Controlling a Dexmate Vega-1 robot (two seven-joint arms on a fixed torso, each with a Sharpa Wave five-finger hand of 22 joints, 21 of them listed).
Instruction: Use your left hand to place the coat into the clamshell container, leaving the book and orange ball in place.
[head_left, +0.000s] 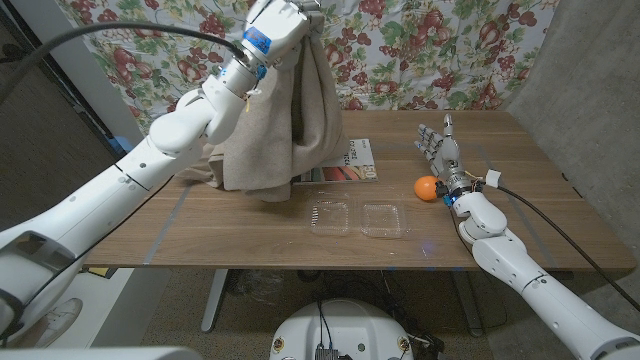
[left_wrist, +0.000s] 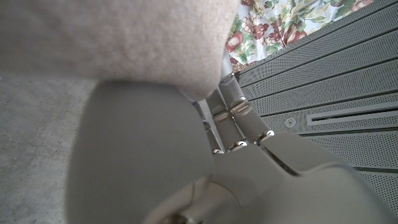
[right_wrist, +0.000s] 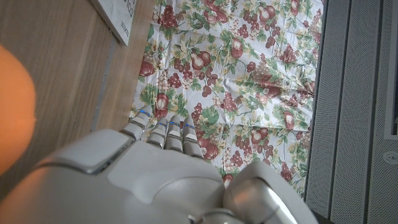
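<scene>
My left hand is raised high over the table's back left and grips the beige coat, which hangs down with its hem near the wood. In the left wrist view the coat drapes over my left hand. The clear clamshell container lies open on the table, just right of the coat's hem. The book lies behind it, partly hidden by the coat. The orange ball sits beside my right hand, which is held above the table with fingers pointing forward and holds nothing. The ball is blurred close to my right hand in the right wrist view.
A floral cloth hangs behind the wooden table. A corner of the book lies on the wood in the right wrist view. A black cable runs along my right arm.
</scene>
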